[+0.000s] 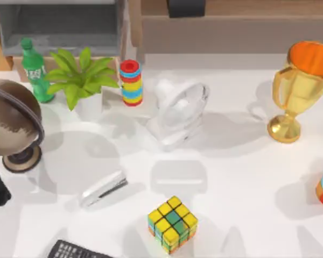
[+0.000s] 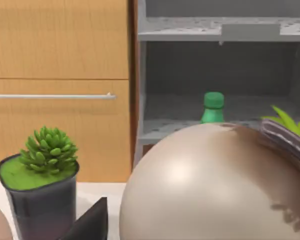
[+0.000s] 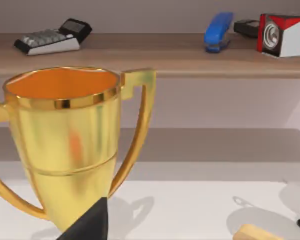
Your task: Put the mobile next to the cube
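The cube [image 1: 173, 224], with yellow, green and orange stickers, sits near the table's front edge at the middle. The mobile is at the front left, partly out of view; a faint grey rectangular patch [image 1: 178, 177] lies on the table just behind the cube, and I cannot tell what it is. A dark part of my left gripper [image 2: 90, 225] shows low in the left wrist view, close in front of a brown globe [image 2: 215, 185]. A dark part of my right gripper [image 3: 87, 222] shows low in the right wrist view, close to a gold trophy [image 3: 65, 145].
Left side: the globe [image 1: 11, 121], a green bottle [image 1: 33, 67], a plant [image 1: 81, 75]. A striped ring stack [image 1: 131, 81] and a white fan-like object [image 1: 178, 110] stand at the back. The trophy [image 1: 301, 88] is at the right. A white stapler [image 1: 103, 188] and the black mobile lie front left.
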You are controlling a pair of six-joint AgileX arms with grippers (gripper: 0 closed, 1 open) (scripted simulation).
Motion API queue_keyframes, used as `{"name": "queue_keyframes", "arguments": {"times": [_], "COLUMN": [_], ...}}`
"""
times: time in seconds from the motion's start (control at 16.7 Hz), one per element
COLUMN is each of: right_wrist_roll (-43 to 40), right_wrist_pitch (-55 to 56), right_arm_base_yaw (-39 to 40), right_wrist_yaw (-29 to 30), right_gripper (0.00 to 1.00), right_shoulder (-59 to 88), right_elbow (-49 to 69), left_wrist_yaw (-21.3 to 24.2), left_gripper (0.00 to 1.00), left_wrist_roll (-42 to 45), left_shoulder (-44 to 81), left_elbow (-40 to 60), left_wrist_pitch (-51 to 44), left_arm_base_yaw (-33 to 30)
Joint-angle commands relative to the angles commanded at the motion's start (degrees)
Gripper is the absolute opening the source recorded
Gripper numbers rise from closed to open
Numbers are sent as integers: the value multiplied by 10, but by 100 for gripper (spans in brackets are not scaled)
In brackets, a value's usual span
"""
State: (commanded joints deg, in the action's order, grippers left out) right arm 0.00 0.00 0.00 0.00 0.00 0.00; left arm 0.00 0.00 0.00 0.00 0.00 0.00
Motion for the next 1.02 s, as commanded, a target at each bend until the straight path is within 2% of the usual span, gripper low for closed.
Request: {"name": "queue_keyframes", "arguments": {"times": [0.18,0.36,0.78,1.02], "right_wrist_roll": [-5,-53,-292,-381], "right_wrist_pitch": [-5,-46,-218,-301], "right_arm_base_yaw": [-6,-58,-322,-411], "right_wrist_yaw": [-1,-6,-17,-18], "right_gripper": [100,100,100,100], "right_shoulder": [5,50,278,378], "right_elbow": [3,28,110,172], "left_wrist_yaw": [0,0,0,0], "left_gripper": [100,100,100,100], "left_wrist_roll": [0,0,0,0], "left_shoulder": [0,0,0,0], "left_elbow": [0,0,0,0], "left_wrist_pitch": [0,0,0,0], "left_arm_base_yaw": [0,0,0,0]}}
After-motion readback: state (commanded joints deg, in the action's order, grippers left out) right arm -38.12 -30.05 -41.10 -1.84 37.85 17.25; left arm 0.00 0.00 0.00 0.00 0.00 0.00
